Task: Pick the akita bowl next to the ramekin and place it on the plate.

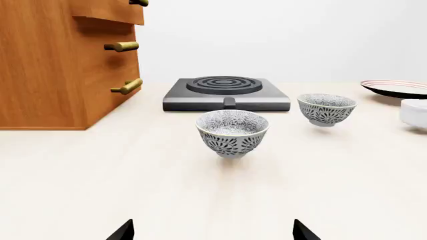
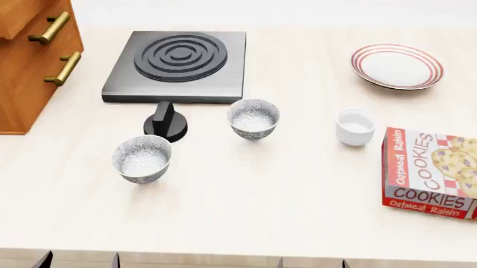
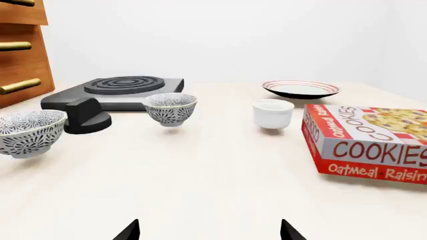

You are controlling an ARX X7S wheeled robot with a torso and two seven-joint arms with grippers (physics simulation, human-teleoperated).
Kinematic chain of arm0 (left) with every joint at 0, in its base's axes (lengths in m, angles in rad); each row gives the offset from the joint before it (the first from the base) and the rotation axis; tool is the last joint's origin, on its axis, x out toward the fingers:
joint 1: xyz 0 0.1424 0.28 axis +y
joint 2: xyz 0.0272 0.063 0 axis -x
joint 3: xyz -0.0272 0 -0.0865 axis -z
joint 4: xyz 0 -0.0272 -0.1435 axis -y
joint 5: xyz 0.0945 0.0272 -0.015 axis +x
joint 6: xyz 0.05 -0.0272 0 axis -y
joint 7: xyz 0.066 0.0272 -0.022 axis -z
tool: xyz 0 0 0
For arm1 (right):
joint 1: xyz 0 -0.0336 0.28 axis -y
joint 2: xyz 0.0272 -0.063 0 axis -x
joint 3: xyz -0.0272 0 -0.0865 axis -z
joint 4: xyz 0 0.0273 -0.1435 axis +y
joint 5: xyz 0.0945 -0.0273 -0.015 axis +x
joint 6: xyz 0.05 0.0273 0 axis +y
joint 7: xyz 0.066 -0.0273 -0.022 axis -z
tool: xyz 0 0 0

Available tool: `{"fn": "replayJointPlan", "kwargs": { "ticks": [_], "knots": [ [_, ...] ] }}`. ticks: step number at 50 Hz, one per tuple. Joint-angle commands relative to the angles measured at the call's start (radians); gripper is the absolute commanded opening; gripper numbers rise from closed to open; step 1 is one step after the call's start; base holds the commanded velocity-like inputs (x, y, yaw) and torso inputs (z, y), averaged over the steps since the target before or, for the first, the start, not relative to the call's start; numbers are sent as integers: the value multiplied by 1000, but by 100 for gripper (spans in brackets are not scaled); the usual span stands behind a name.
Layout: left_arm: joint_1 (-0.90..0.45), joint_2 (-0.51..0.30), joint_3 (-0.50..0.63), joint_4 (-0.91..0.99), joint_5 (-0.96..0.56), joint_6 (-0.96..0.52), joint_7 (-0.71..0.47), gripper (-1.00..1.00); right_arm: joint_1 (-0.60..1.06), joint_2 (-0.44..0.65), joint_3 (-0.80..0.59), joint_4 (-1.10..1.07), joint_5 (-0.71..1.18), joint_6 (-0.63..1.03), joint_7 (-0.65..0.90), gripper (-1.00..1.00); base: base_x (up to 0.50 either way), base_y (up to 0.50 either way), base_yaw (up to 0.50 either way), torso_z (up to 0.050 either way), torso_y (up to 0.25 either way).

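The akita bowl [image 2: 253,118] [image 1: 326,109] [image 3: 171,108], white with dense dark speckle, stands upright mid-table in front of the stove. The plain white ramekin [image 2: 354,127] [image 3: 273,114] [image 1: 415,112] stands to its right, with a gap between them. The red-ringed plate [image 2: 397,66] [image 3: 300,89] [image 1: 397,88] lies at the far right, with nothing on it. My left gripper [image 2: 80,261] [image 1: 213,231] and right gripper [image 2: 312,263] [image 3: 209,230] hang open at the table's near edge, well short of the bowl and holding nothing.
A second patterned bowl [image 2: 142,158] [image 1: 232,132] [image 3: 27,132] stands nearer on the left. Behind it are a black knob [image 2: 165,121] and a stove burner [image 2: 179,58]. A wooden cabinet [image 2: 30,61] fills the far left. A cookie box [image 2: 432,173] lies at the right.
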Motion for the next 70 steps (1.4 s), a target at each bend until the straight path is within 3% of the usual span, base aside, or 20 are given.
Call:
{"fn": "replayJointPlan", "kwargs": {
  "ticks": [1, 17, 45, 70],
  "knots": [
    [6, -18, 22, 7, -22, 4, -6, 100, 0, 16, -22, 1, 6, 4, 25, 100, 0, 0, 0, 0, 0],
    [4, -58, 67, 14, -53, -13, -53, 100, 6, 56, -69, 8, 39, 5, 76, 100, 0, 0, 0, 0, 0],
    [17, -99, 104, -6, -71, 101, -95, 100, 5, 92, -106, -16, 85, 11, 111, 100, 0, 0, 0, 0, 0],
    [53, -137, 158, 137, -8, 78, -147, 100, -6, 135, -142, -226, 87, 142, 160, 100, 0, 0, 0, 0, 0]
  ]
}}
